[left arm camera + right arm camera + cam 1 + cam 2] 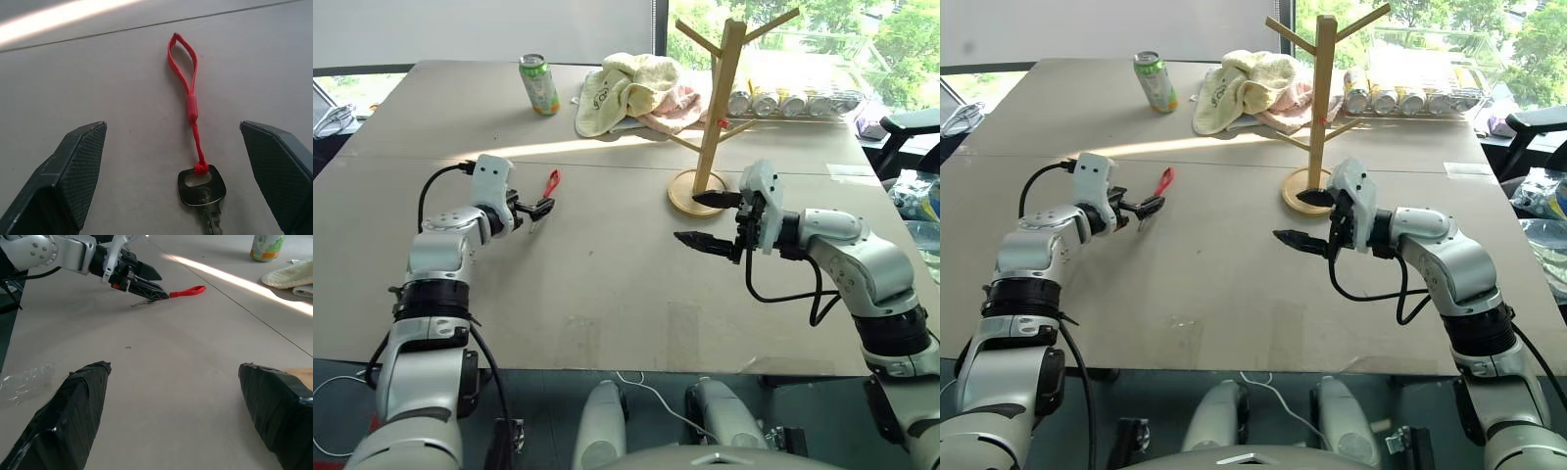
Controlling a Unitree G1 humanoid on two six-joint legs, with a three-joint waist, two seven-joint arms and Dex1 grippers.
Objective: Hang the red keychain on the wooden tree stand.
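Left hand [171, 186] is released, fingers wide, low over the desk [607, 274]. The red keychain [188, 98] lies flat between them: silver key [201, 188] nearest the hand, red strap loop stretching straight ahead. Nothing gripped yet.

Step in hand looks like the pick. Suggest closing on the key head or the knot just above it, not the loop, so the loop hangs free for a peg. Key lies flat, so the fingertips likely need to get right down to the surface or it will slip.

Right hand [710, 220] is released too, holding nothing, just beside the base of the wooden tree stand [717, 108], well apart from the left hand.
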